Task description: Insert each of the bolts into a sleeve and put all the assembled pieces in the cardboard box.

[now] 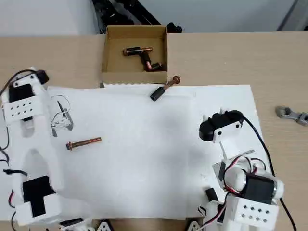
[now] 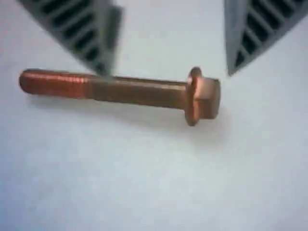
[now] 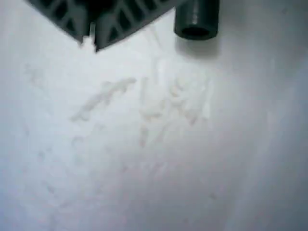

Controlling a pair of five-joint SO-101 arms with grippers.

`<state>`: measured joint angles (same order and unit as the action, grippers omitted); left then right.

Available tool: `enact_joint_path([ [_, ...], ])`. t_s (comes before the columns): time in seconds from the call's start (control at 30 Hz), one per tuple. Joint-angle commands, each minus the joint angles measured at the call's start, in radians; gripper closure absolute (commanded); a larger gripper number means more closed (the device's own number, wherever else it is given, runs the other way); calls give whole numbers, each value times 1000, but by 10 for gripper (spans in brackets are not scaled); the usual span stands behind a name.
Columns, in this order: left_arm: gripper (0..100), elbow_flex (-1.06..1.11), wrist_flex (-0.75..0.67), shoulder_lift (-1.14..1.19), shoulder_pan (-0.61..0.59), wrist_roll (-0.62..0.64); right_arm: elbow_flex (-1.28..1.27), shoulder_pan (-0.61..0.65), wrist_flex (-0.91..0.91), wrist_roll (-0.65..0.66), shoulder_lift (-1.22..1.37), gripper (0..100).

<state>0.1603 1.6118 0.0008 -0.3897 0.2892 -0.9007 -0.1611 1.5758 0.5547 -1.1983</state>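
Covering the table (image 1: 216,57), a white sheet (image 1: 144,163) underlies left end effector (image 2: 166,66), open, and right end effector (image 3: 91,41), closed.

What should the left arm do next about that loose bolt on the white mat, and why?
Probably turn the left gripper so its open fingers straddle the bolt across its shank. The bolt lies on the white mat lengthwise along the gap between the fingers, so closing now would likely push on its ends, not grip it.

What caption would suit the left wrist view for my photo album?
A copper bolt lies flat on the white sheet, open fingers poised over it.
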Motion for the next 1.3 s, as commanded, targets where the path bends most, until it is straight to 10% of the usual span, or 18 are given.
enact_joint_path([
  [0.0,783,15,28,-6,-8,58,3,-10,-16,-9,-4,991],
  [0.23,781,15,41,-2,-8,310,3,-10,-13,-9,-4,991],
  [1.27,795,-88,14,301,106,391,3,-12,-8,-8,-4,991],
])
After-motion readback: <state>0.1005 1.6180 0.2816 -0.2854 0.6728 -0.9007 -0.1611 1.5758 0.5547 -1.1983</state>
